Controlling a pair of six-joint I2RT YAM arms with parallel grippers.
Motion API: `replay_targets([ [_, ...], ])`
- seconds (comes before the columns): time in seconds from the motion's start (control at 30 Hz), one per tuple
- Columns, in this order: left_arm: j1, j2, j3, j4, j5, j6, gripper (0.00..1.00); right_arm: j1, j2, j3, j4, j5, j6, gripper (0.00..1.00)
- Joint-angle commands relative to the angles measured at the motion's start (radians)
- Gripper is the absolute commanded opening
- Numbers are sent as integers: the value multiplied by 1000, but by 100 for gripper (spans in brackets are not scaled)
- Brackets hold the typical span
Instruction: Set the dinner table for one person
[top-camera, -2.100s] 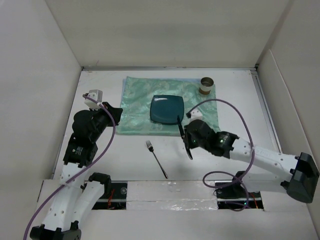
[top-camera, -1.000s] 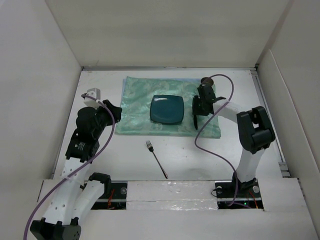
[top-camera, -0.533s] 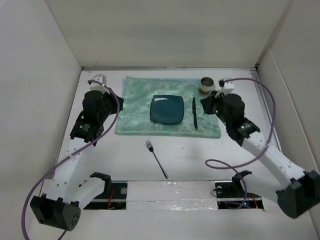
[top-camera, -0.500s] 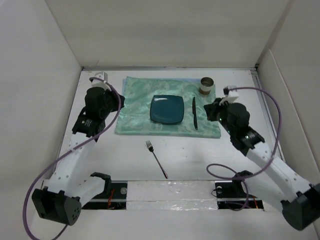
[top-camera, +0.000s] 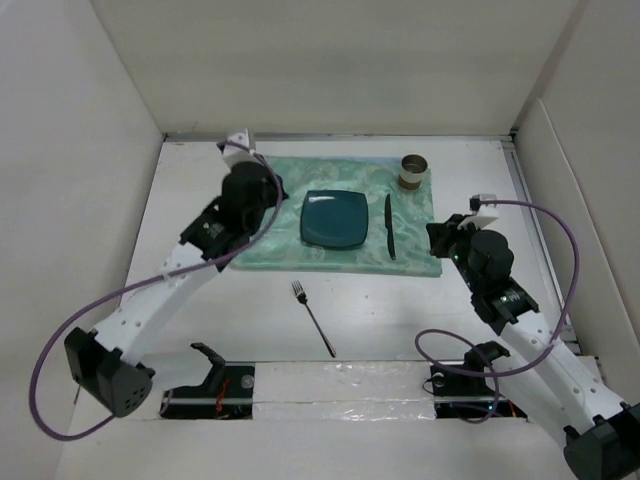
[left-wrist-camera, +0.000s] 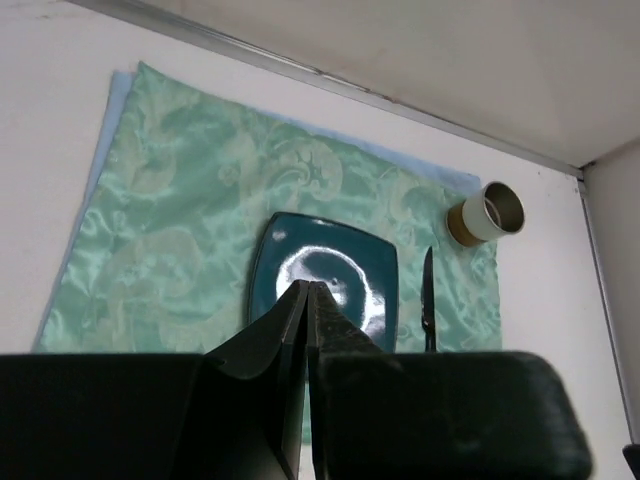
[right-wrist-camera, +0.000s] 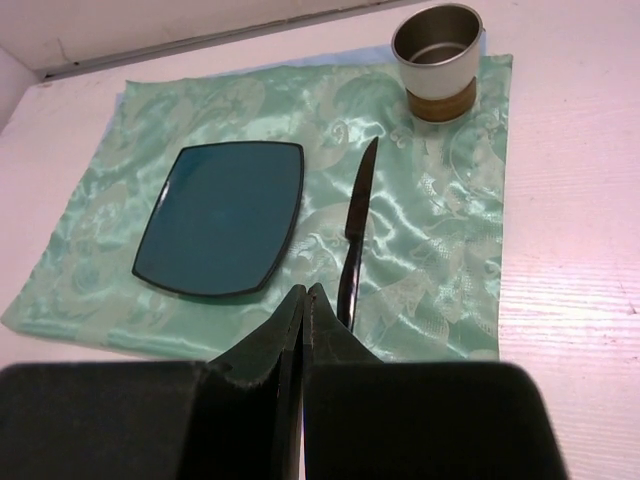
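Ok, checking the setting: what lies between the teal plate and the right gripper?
A black knife, lying on the green placemat, right of the plate and left of the right gripper; the top external view shows it.

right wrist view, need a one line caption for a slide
Right fingers shut and empty, facing a green placemat set with teal plate, black knife and cup.

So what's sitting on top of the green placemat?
On the placemat: the teal plate at its middle, the black knife right of it, the cup on its far right corner. The fork lies off it, on the table. Anything beneath the plate is covered.
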Motion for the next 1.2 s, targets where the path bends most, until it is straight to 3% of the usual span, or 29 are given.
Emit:
replay_targets([
  [0.0, -277, -75, -133, -15, -246, -116, 1, -22, -33, -12, 49, -16, 17, 0],
  [0.03, -362, -23, -141, -55, -448, -200, 1, -39, -48, -14, 54, -25, 24, 0],
  [0.1, -499, 31, -126, -233, -569, -358, 5, -69, -61, -9, 40, -40, 26, 0],
  [0.13, -584, 58, -126, -282, -609, -512, 9, -80, -65, -11, 31, -49, 26, 0],
  [0.23, -654, 59, -202, -348, -570, -699, 18, -117, -90, -17, 23, -95, 29, 0],
  [0.37, -668, 65, -372, -312, -478, -903, 27, -138, -124, -15, -4, -73, 47, 12],
  [0.47, -668, 94, -417, -316, -438, -983, 28, -120, -137, -20, 0, -57, 44, 18],
  [0.67, -668, 183, -469, -354, -335, -1097, 29, -111, -128, -17, 8, -83, 38, 18],
  [1.17, -668, 282, -474, -328, -318, -1107, 27, -111, -108, -15, 19, -94, 40, 19],
])
